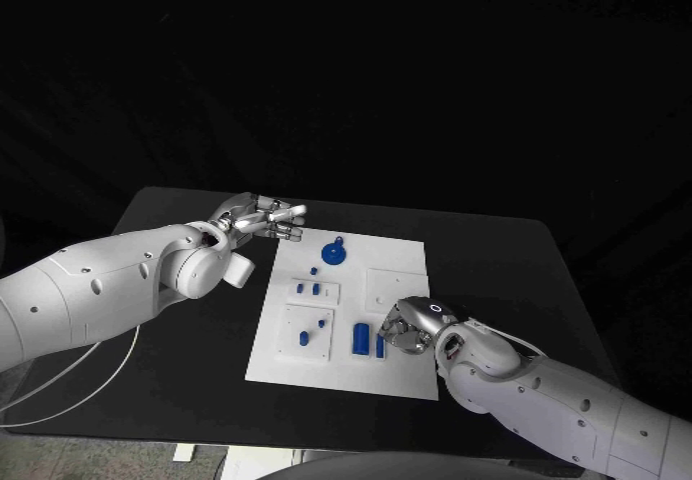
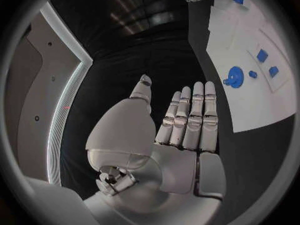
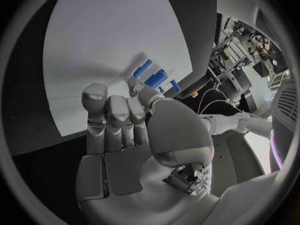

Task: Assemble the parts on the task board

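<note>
Flanking the task board (image 1: 410,268), both hands; parts (image 1: 361,338) between.

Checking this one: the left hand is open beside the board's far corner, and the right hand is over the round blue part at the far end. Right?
Not quite. The right hand is at the board's near end, by the tall blue parts, not over the round blue part; the head view shows this. The left hand is indeed open beside the far corner.
</note>
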Robot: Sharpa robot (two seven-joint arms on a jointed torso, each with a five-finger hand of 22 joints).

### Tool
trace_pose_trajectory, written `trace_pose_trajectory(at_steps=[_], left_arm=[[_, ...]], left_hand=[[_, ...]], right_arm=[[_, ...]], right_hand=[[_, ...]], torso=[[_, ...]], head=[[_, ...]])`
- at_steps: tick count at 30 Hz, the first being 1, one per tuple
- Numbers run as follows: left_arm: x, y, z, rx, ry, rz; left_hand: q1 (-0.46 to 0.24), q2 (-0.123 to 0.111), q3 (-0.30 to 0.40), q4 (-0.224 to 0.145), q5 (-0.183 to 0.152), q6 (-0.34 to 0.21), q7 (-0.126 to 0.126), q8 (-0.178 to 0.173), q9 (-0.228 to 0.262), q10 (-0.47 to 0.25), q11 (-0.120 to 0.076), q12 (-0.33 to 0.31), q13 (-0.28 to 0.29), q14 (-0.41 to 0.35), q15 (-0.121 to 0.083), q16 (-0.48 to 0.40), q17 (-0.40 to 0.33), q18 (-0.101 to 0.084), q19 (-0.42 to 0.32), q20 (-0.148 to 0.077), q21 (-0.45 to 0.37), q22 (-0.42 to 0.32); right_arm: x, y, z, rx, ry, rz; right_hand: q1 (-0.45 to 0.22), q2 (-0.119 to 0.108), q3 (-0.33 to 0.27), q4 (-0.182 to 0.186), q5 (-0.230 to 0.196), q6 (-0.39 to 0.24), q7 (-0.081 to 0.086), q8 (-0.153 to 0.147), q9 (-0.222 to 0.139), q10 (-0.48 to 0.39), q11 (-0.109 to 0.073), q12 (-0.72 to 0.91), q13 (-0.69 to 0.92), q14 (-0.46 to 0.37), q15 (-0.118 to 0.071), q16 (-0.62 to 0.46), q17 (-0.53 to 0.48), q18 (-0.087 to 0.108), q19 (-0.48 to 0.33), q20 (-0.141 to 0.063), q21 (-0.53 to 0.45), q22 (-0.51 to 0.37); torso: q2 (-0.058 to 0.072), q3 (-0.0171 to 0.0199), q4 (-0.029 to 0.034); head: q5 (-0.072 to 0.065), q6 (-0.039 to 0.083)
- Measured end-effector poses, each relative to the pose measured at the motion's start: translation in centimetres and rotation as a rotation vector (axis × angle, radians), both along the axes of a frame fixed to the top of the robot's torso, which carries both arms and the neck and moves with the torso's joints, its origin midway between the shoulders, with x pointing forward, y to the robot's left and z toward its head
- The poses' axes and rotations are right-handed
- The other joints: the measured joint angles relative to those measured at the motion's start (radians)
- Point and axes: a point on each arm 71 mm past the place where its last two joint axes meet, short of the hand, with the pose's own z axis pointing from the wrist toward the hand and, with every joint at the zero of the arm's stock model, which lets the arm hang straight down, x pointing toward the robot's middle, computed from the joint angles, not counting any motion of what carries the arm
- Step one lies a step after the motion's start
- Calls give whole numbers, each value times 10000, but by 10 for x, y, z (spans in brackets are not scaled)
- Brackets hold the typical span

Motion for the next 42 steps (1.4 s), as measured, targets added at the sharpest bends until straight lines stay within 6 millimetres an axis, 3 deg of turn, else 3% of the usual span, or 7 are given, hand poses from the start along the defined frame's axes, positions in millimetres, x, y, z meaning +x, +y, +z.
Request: trace_pose_trajectory(at_steps=[17, 21, 25, 34, 37, 39, 42], left_arm=[[1, 2, 0, 31, -29, 77], [3, 3, -1, 21, -81, 163], [5, 5, -2, -91, -112, 388], [17, 11, -2, -444, -292, 1113], [23, 13, -2, -532, -397, 1404], [28, 15, -2, -612, -474, 1631], [34, 18, -1, -756, -577, 1943]], left_hand=[[0, 0, -27, -28, 0, 0, 0, 0, 0, 0, 0, 0, 0, 0, 0, 0, 13, 0, 0, 0, 0, 0], [49, 136, -56, -114, 0, 0, 0, 0, 0, 25, -25, 0, 0, 0, 0, 0, 13, -1, 0, 0, 41, 0], [106, 238, -126, -183, 0, 0, 0, 0, 0, 36, -36, 0, 0, -1, 1, 0, -6, 0, -1, 1, 41, -12], [346, 477, -217, -559, 0, 279, -279, 48, 0, 32, -110, 0, 0, -744, 54, 0, -138, -2, -347, 198, -174, -126], [422, 553, -246, -752, 0, 318, -327, 48, 0, -95, -238, 0, 0, -1133, -9, 0, -150, 33, -545, 396, -340, -160], [461, 593, -256, -881, 0, 251, -395, 48, 0, -253, -265, 0, 0, -1235, -55, 0, -159, 397, -662, 564, -356, -161], [461, 593, -276, -940, 0, 213, -433, 48, 0, -326, -285, 0, 0, -1291, -36, 0, -159, 631, -752, 792, -356, -161]], right_arm=[[8, -21, 24, 1277, -731, -689], [21, -33, 40, 2240, -938, -1169], [44, -47, 54, 3232, -929, -1800], [105, -92, 72, 5825, -261, -3791], [119, -108, 75, 6778, 58, -4389], [125, -118, 73, 7621, 439, -4818], [130, -128, 67, 8781, 1013, -5274]], right_hand=[[-119, -25, -483, 89, 168, -163, 16, -1, -2, 0, 0, -106, -97, 0, 0, -147, -142, -1, 0, 0, -182, 0], [-280, -13, -1014, 216, 176, -663, 78, 0, -34, -239, 17, -454, -279, -33, -21, -461, -336, -1, 0, 0, -760, 0], [-280, -12, -1415, 304, 244, -1224, 253, 1, -40, -966, 89, -1818, -1120, -515, 103, -1555, -1083, 54, -24, 87, -2948, -187], [-592, 299, -2234, 529, 1139, -1472, 395, 50, -68, -2127, 305, -5528, -5616, -1964, 530, -4386, -4080, 248, -843, 589, -6670, -3209], [-893, 363, -2352, 520, 1366, -1709, 593, 50, -79, -1271, 636, -8418, -9620, -2024, 894, -6569, -6297, 235, -1824, 1027, -6735, -5883], [-1019, 460, -2352, 520, 1555, -1978, 683, 50, -91, -1738, 1016, -9466, -10919, -2595, 1324, -7638, -7204, 160, -2772, 1362, -6888, -7095], [-1142, 445, -2525, 592, 1743, -2297, 784, 50, -94, -2635, 1500, -10016, -12270, -3324, 1960, -9320, -8909, 83, -4249, 2057, -6890, -9076]], torso=[[-20, 13, -28], [-45, 19, -42], [-95, 31, -89], [-318, 38, -215], [-381, 60, -210], [-412, 78, -205], [-457, 103, -197]], head=[[-73, 223], [-108, 440], [-113, 770], [-178, 1569], [-233, 1772], [-253, 1862], [-256, 2005]])
